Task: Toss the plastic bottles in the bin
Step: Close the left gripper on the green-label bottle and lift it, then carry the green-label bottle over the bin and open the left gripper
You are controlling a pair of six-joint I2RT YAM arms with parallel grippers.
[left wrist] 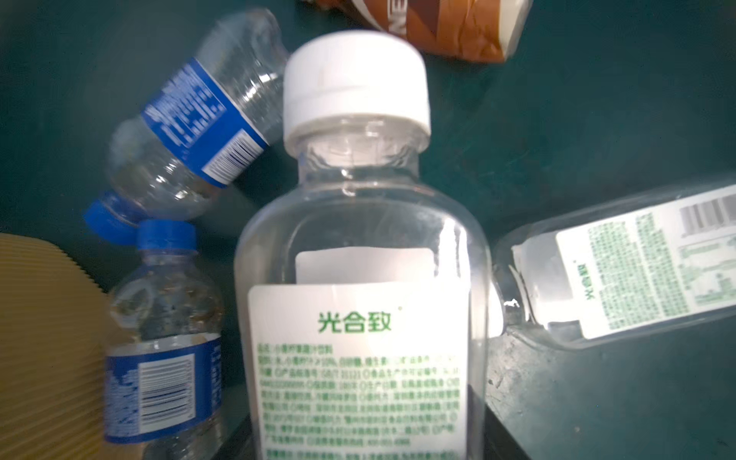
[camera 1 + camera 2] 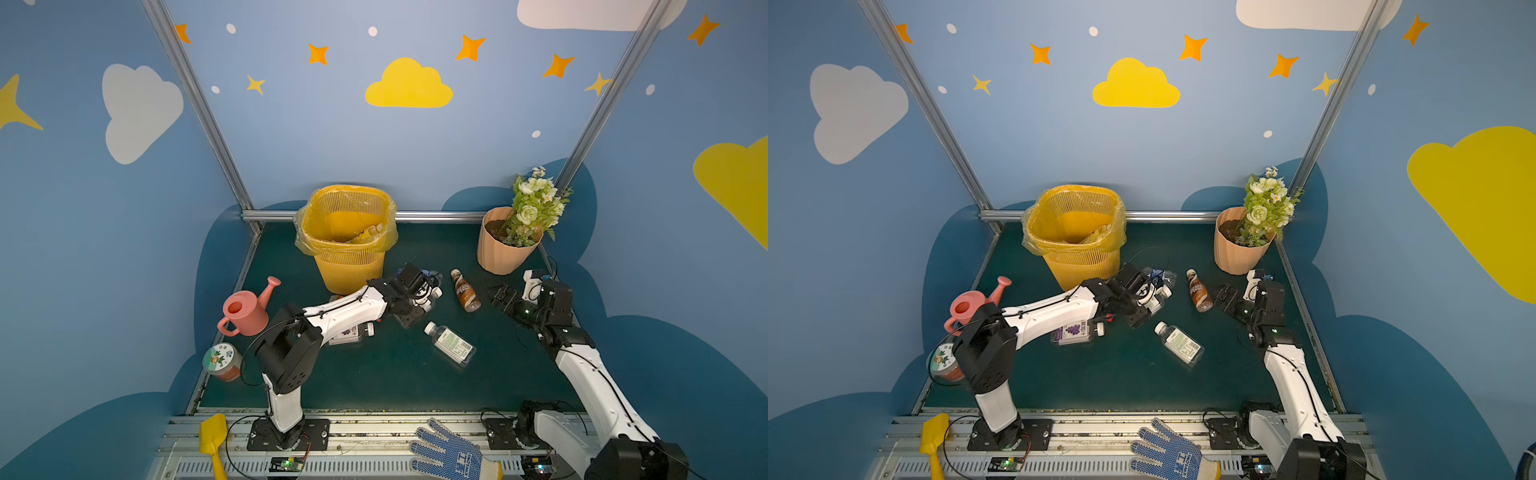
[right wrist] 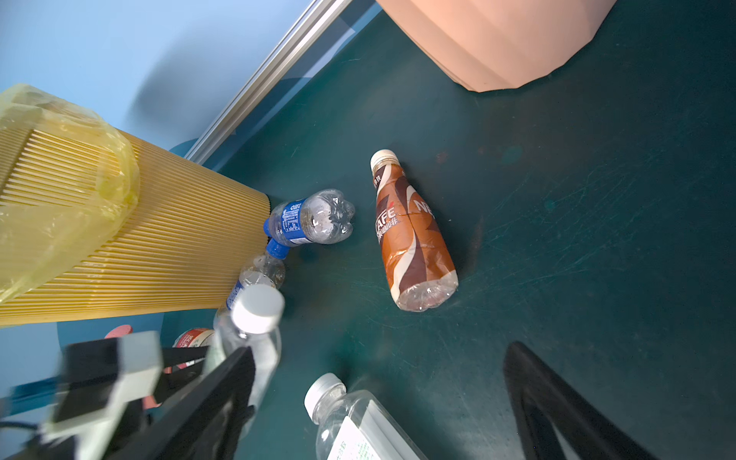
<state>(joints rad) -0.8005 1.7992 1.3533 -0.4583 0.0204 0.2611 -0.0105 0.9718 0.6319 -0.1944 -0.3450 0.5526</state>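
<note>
held bottle: white-capped bottle (image 1: 358,239), clear, white label, sitting pinched in the left gripper (image 2: 422,303), centre of both top views, just right of the bin base
bin: yellow bin (image 2: 349,266) standing upper centre, holding a few binned bottles (image 2: 368,233) in its bag
loose: brown-label bottle (image 2: 465,291), white-label bottle (image 2: 451,344), purple-label bottle (image 2: 349,334) lying on the mat; blue-label bottles (image 1: 191,123) lying by the bin base
right side: right gripper (image 2: 500,296) hovering with jaws spread, gripping nothing, right of the brown-label bottle
pot: flower pot (image 2: 503,253) upper right, holding soil and flowers

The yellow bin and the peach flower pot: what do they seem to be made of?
Bin: apparently rigid matte plastic, moulded in thin see-through slats; its liner bag looks like thin, crinkly translucent film. Flower pot: smooth matte ribbed walls, probably plastic, possibly ceramic.
</note>
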